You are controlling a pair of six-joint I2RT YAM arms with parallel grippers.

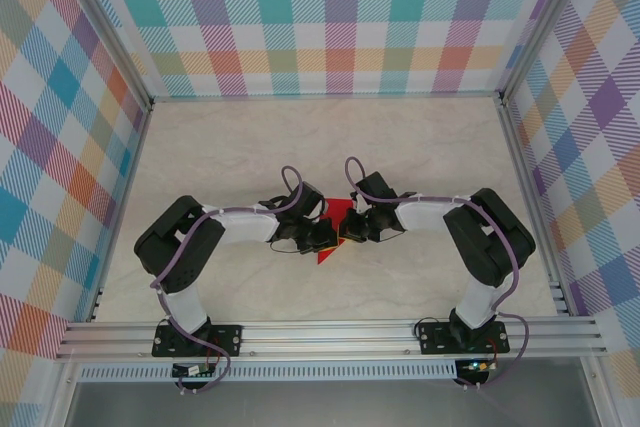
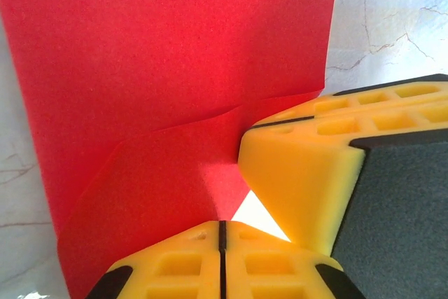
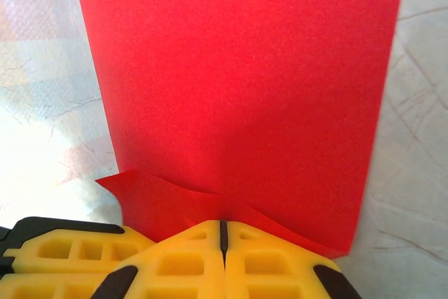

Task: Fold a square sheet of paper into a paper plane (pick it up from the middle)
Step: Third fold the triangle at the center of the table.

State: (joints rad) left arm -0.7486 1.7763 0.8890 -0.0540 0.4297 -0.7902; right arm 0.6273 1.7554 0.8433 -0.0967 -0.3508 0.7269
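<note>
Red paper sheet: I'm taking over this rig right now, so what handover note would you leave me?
Left gripper: shut, pinching the red paper sheet at its edge.
Right gripper: shut on the same sheet, tips close beside the left's.
Sheet: between both grippers over the middle of the table.
Done: sheet gripped; a crease and a small folded flap show.
Left: nearly all the folds; no plane shape yet.

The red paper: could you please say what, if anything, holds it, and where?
The left gripper and right gripper are both shut on the thin red sheet of paper, side by side at its creased edge.
</note>
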